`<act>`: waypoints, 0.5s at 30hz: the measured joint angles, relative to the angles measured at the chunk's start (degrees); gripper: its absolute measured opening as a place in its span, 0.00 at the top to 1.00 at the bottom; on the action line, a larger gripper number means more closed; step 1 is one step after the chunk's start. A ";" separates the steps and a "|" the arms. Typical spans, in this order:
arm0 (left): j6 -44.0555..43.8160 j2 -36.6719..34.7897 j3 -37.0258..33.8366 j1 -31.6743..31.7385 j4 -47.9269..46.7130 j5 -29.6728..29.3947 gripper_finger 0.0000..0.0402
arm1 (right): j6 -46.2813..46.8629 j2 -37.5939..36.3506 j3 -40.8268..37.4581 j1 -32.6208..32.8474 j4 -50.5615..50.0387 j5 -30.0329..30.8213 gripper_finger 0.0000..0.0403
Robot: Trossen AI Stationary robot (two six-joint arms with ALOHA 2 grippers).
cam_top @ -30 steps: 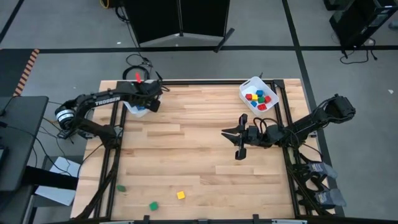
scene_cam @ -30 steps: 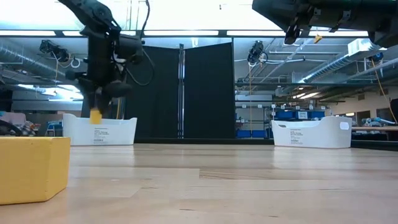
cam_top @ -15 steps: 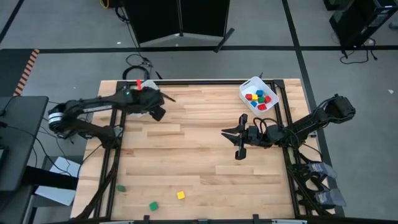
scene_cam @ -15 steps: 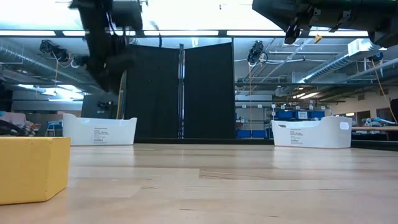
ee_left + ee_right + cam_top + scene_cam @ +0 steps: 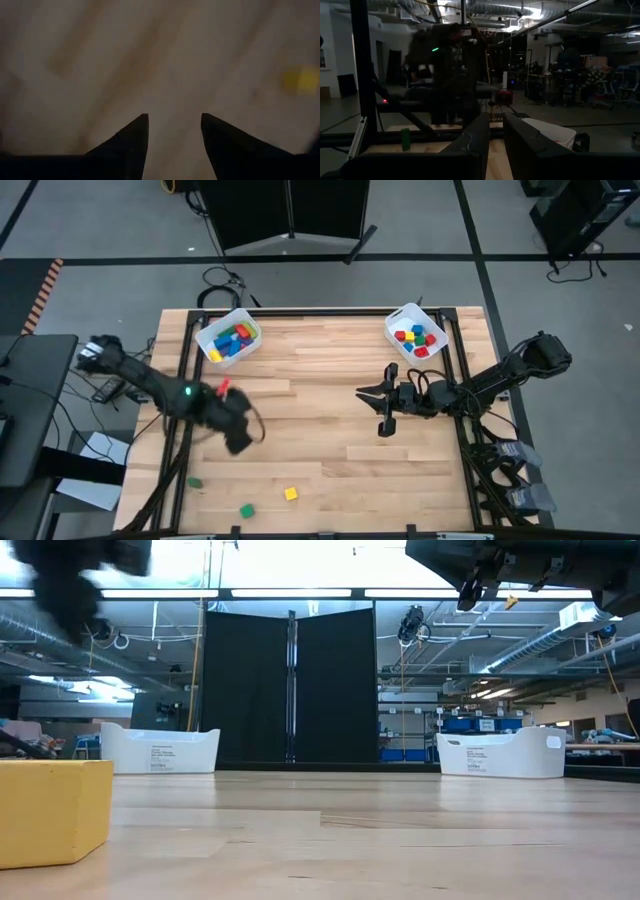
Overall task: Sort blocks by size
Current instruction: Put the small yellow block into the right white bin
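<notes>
My left gripper (image 5: 239,442) hangs over the bare table in its near-left part, open and empty; in its wrist view (image 5: 174,142) a blurred yellow block (image 5: 299,80) lies ahead on the wood. That yellow block (image 5: 290,493) and a green block (image 5: 246,510) lie flat near the near edge; another green block (image 5: 193,481) lies by the left edge. The yellow block also shows large in the low view (image 5: 52,812). My right gripper (image 5: 378,411) waits nearly closed and empty at mid-right, above the table.
A white bin (image 5: 228,338) with several coloured blocks stands at the far left, and a second white bin (image 5: 415,335) with several small blocks at the far right. Both bins show in the low view (image 5: 160,751) (image 5: 500,753). The table's middle is bare wood.
My left gripper was above the far-left bin with a yellow block under its fingers. The block is no longer with it. The gripper has risen and swung fast toward the table's near edge, and now hangs over the near-left part.
</notes>
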 joint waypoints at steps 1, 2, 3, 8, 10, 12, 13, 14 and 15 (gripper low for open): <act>-2.00 1.06 0.00 -2.20 -0.33 2.56 0.53 | 0.00 0.00 0.00 0.00 -0.01 0.00 0.84; -3.99 2.29 0.01 -4.33 -0.22 5.27 0.53 | 0.00 0.00 0.00 0.00 -0.04 0.00 0.84; -5.83 3.58 0.02 -6.35 -0.23 8.11 0.53 | 0.00 0.01 0.00 0.00 -0.02 0.00 0.84; -13.16 9.82 0.64 -13.60 -1.18 20.58 0.53 | 0.00 0.00 0.00 0.00 -0.02 0.00 0.84; -15.24 11.64 1.38 -15.44 -2.66 22.83 0.53 | 0.00 0.00 0.00 -0.07 -0.04 0.01 0.84; -16.63 12.99 2.34 -16.68 -4.51 24.36 0.53 | 0.00 0.00 0.00 -0.07 -0.02 0.02 0.84; -17.10 13.50 2.63 -17.25 -4.78 24.99 0.53 | 0.00 0.01 0.00 -0.07 -0.02 0.00 0.84; -17.82 13.92 2.82 -17.83 -4.85 25.35 0.53 | 0.00 0.00 0.00 -0.07 -0.02 0.00 0.84; -18.37 14.10 2.94 -18.32 -4.90 25.50 0.53 | 0.02 0.00 0.00 -0.07 -0.03 0.00 0.84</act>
